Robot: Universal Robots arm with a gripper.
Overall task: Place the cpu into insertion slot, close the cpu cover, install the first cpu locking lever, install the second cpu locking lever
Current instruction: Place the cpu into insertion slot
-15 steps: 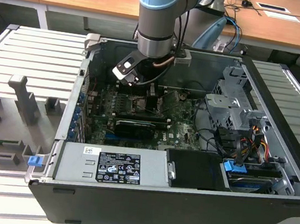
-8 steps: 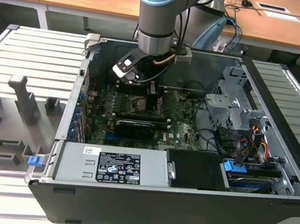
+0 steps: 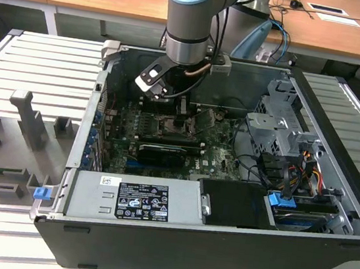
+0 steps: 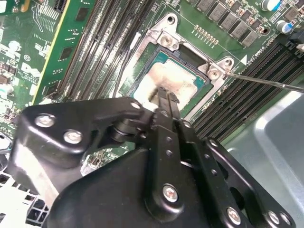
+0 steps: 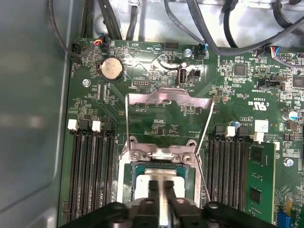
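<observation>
The cpu (image 4: 180, 80) (image 5: 142, 175), a pale tan-silver square chip, lies inside the insertion slot (image 4: 164, 40) (image 5: 161, 154) on the green board. The cpu cover (image 5: 164, 97), a thin silver frame, is swung open and stands tilted up from the slot's hinge edge. Thin locking lever rods (image 5: 127, 123) (image 4: 266, 81) stand loose beside the slot. My gripper (image 4: 165, 94) (image 5: 161, 183) (image 3: 180, 111) hangs just over the chip's middle, its black fingers (image 5: 153, 190) shut together with nothing held.
Black memory slots (image 5: 90, 171) flank the socket, with one green memory stick (image 5: 259, 185) fitted. A coin battery (image 5: 110, 68) and cables (image 5: 209, 33) lie beyond the cover. The power supply (image 3: 135, 198), drive cage (image 3: 280, 128) and case walls (image 3: 103, 91) enclose the board.
</observation>
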